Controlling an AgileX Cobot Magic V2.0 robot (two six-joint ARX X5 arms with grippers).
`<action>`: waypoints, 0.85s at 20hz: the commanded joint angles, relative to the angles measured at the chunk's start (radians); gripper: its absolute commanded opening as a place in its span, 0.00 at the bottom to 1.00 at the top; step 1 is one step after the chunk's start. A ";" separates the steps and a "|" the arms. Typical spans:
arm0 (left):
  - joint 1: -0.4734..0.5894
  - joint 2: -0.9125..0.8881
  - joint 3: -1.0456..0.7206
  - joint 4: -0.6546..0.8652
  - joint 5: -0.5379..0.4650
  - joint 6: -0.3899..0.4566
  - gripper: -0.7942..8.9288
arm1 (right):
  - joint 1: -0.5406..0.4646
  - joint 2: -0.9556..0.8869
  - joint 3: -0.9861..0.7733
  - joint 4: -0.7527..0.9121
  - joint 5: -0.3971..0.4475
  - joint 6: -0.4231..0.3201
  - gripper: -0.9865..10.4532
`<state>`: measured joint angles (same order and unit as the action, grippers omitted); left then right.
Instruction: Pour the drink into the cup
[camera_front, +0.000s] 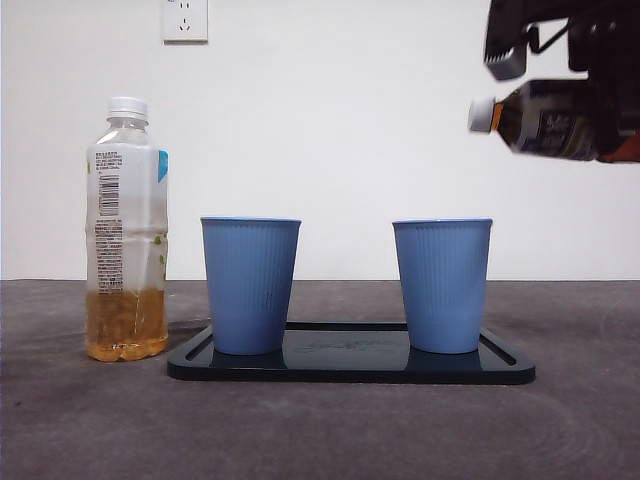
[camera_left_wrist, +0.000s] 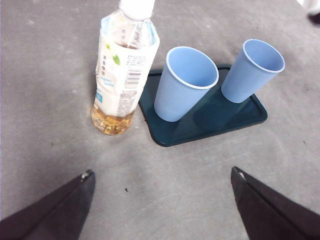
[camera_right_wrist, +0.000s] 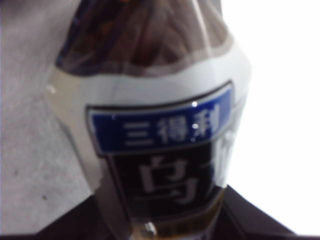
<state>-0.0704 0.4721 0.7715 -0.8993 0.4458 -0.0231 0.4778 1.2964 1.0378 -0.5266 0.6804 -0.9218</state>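
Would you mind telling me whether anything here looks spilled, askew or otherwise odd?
Nothing is spilled. One oddity: the dark bottle in the right tool lies on its side in the air, above and beside the right cup, with its white cap on. Both cups and the tea bottle stand upright.

right gripper (camera_front: 600, 95) holds dark tea bottle (camera_front: 545, 122) tilted above right blue cup (camera_front: 441, 285) | left blue cup (camera_front: 250, 284) on black tray (camera_front: 350, 368) | green tea bottle (camera_front: 126, 232) upright beside tray

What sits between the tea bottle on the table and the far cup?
The other blue cup, on the tray, stands between the tea bottle and far cup; front view shows it.
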 joint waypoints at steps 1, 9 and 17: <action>-0.006 0.004 0.021 0.005 0.003 0.011 0.53 | 0.029 0.031 0.037 0.036 0.074 -0.094 0.14; -0.017 0.004 0.021 0.005 0.003 0.011 0.53 | 0.081 0.122 0.037 0.042 0.187 -0.192 0.14; -0.023 0.004 0.021 0.005 0.003 0.011 0.53 | 0.096 0.142 0.037 0.047 0.204 -0.213 0.14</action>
<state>-0.0902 0.4721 0.7715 -0.9012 0.4458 -0.0235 0.5648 1.4345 1.0378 -0.5079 0.8463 -1.1267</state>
